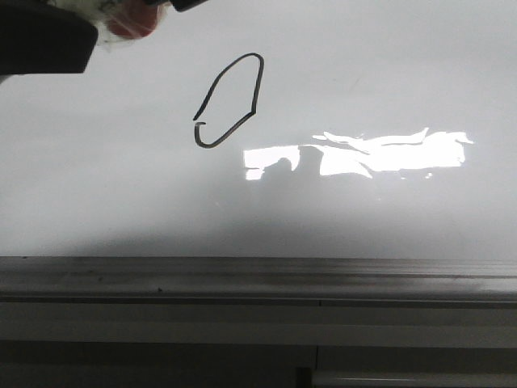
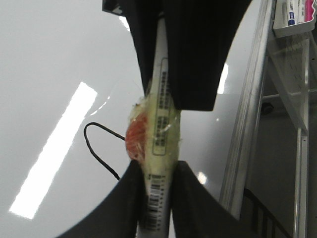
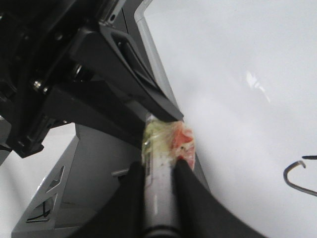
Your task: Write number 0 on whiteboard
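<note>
The number 0 (image 1: 230, 101) is a thin black lopsided loop with a small hook, drawn on the upper left of the glossy whiteboard (image 1: 363, 81). Part of its stroke also shows in the left wrist view (image 2: 96, 148) and in the right wrist view (image 3: 297, 181). My left gripper (image 2: 157, 171) is shut on a pale marker (image 2: 161, 129) wrapped in yellowish and red tape. My right gripper (image 3: 158, 171) is shut on the same marker (image 3: 157, 148) from the other end. In the front view only black gripper parts (image 1: 40, 36) and the red tape (image 1: 129, 24) show at the top left edge, off the board and to the upper left of the 0.
The board's grey metal frame (image 1: 258, 279) runs along the near edge and also shows in the left wrist view (image 2: 247, 124). A white shelf with small items (image 2: 297, 20) stands beyond the frame. Bright glare (image 1: 363, 153) lies on the board to the right of the 0.
</note>
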